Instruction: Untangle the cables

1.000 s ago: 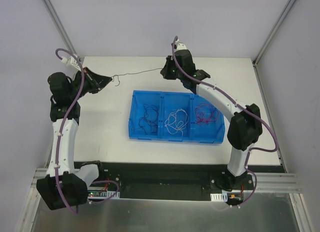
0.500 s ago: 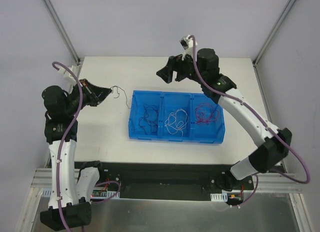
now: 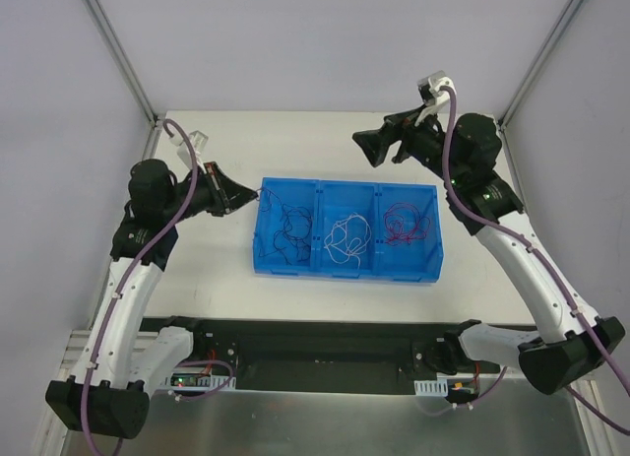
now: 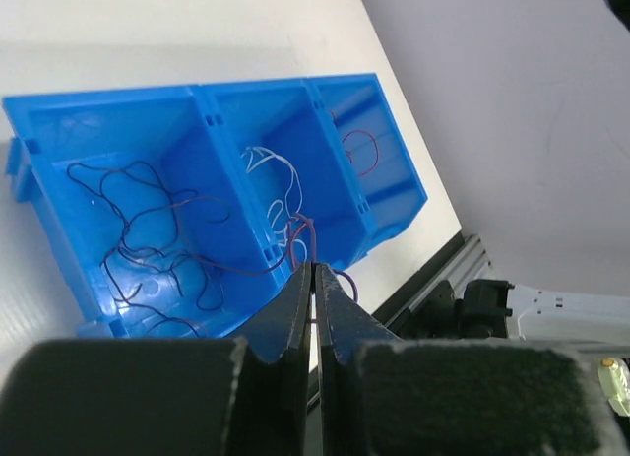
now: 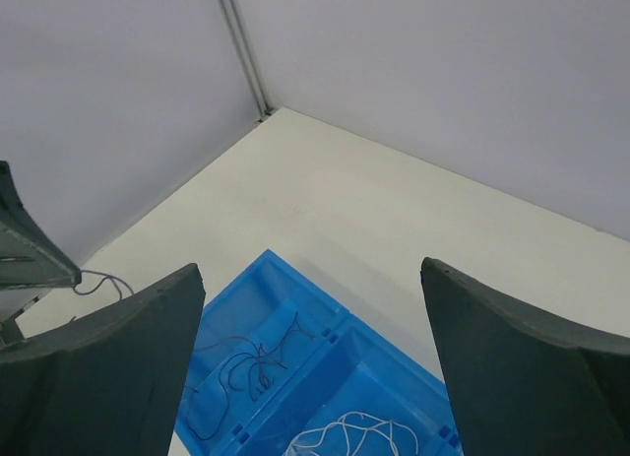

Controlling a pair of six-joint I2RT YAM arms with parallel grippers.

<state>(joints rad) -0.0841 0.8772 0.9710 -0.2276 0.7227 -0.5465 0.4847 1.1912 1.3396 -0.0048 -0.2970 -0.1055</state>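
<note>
White table carries a blue bin with three compartments side by side. The right gripper hangs above the far side beyond the bin, spread wide and holding nothing. The left gripper sits at the bin's left end, pinched together on a strand of the dark cables, which lie tangled in the left compartment. A white cable curls in the middle compartment and a red cable in the right one.
</note>
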